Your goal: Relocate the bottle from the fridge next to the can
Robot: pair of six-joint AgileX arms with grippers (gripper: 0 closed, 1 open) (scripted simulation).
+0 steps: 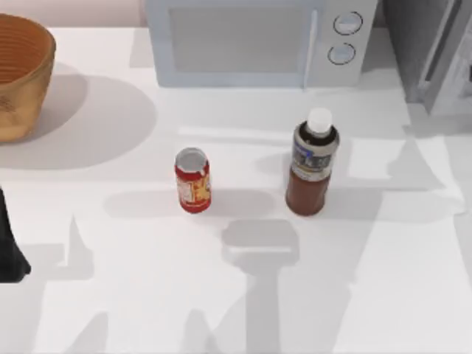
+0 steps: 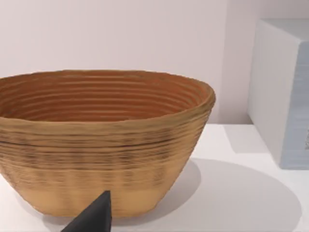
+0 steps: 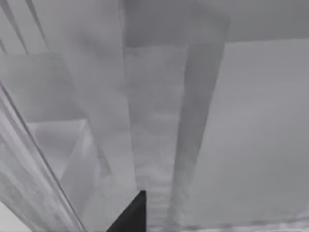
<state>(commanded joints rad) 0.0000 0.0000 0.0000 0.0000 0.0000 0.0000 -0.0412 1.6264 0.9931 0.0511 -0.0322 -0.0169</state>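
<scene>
The bottle (image 1: 312,164) of reddish-brown drink, with a white cap, stands upright on the white table (image 1: 133,295), well to the right of the can (image 1: 192,181). The red can is upright too, with a bare gap between them. The grey fridge (image 1: 435,51) fills the far right corner, and the right wrist view looks at the fridge's grey panels (image 3: 159,121) from close up. A dark tip of my right gripper (image 3: 133,215) shows there. My left arm (image 1: 9,247) sits at the table's left edge, and a dark tip of my left gripper (image 2: 94,218) points at the basket.
A woven basket (image 1: 18,74) stands at the far left, and the same basket (image 2: 104,140) looms close in the left wrist view. A light-grey microwave (image 1: 258,40) with two round knobs sits at the back centre, behind the can and bottle.
</scene>
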